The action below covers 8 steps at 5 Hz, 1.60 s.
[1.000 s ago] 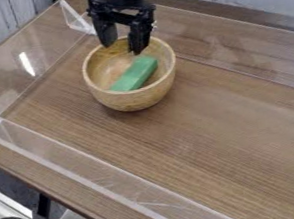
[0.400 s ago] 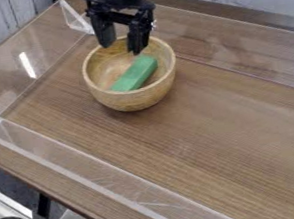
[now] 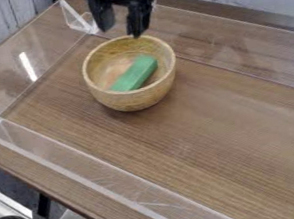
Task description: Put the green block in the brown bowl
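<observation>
Green block (image 3: 136, 75) lies inside brown bowl (image 3: 131, 73) — gripper (image 3: 121, 22) above, released

The green block (image 3: 136, 76) is a bright, flat green with no markings. The brown bowl (image 3: 131, 73) is light tan wood, paler on the inside, with faint grain lines running around its wall. The pincer (image 3: 121, 23) is black throughout. The counter (image 3: 207, 134) is a mid-brown wood with darker streaks of grain running along its length. Along the counter's edges stand clear walls (image 3: 24, 66), colourless, catching white glints near the left corner.
</observation>
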{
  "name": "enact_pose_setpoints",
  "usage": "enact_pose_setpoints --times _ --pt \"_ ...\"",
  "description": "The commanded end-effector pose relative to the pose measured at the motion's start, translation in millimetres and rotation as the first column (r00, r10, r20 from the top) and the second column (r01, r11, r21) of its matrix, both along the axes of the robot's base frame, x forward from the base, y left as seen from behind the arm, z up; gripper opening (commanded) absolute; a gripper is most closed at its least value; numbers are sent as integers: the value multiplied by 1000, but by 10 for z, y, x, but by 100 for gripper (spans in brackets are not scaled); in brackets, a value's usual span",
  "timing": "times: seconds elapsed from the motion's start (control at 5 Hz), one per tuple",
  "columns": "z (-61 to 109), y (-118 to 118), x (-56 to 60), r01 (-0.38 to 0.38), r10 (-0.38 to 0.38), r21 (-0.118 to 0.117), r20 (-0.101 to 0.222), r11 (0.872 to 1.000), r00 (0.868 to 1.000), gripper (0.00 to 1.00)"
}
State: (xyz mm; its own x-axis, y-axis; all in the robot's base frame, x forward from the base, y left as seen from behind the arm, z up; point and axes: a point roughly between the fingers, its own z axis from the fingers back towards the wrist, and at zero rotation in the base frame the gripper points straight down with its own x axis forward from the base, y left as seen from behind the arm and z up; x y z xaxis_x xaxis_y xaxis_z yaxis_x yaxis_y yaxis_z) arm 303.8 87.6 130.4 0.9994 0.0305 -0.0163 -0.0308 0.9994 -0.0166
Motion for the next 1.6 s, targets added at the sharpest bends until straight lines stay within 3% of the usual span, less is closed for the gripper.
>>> enact_pose_setpoints --times 0.0,1.4 --pt "335 -8 55 2 -4 20 99 1000 995 100" --pt "120 49 105 -24 23 26 51 999 998 100"
